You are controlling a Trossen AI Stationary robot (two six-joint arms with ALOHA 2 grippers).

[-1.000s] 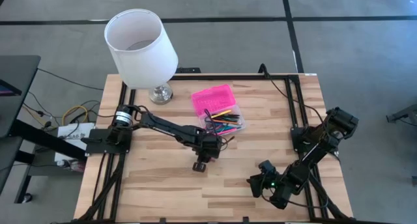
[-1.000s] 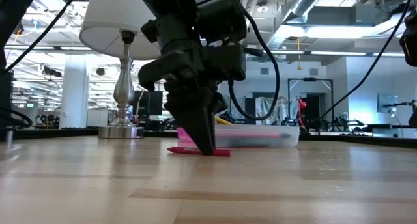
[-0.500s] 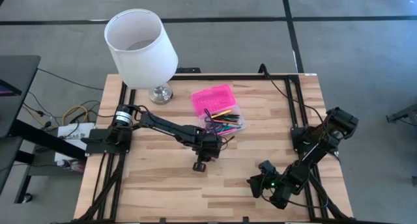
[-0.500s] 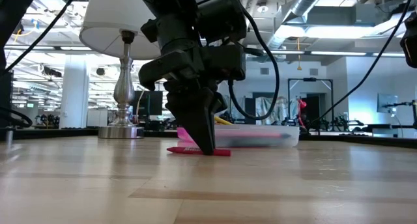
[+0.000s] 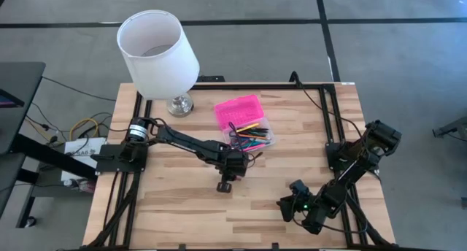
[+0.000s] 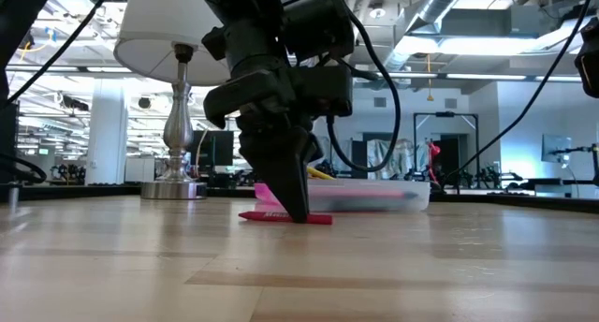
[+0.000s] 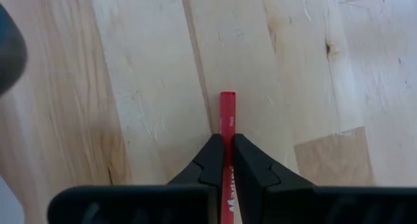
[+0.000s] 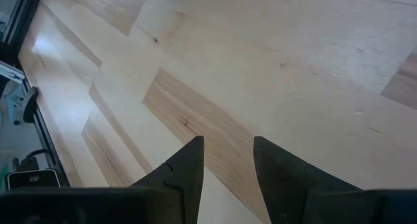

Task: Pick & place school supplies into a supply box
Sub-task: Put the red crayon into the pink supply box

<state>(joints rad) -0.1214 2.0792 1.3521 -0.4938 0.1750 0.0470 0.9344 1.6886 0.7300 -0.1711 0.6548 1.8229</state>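
left hand (image 7: 227, 160): clamped on red marker (image 7: 227, 120) lying on table (image 7: 130, 87) | right hand (image 8: 227, 160): parted, empty, near table's edge

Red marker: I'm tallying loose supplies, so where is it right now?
The red marker lies on the table at its middle, pinched in the left pincer, just short of the box.

The pale wooden plank counter (image 5: 168, 200) lies bare across its near half, giving open passage between the two arms. At the far left a tall white lampshade on a silver metal base (image 5: 157, 50) stands in the way. The open pink-lidded clear plastic pencil case (image 5: 244, 123) fills the far middle, with the left gripper (image 5: 225, 184) planted just near of it. The right gripper (image 5: 306, 211) crowds the near right corner.
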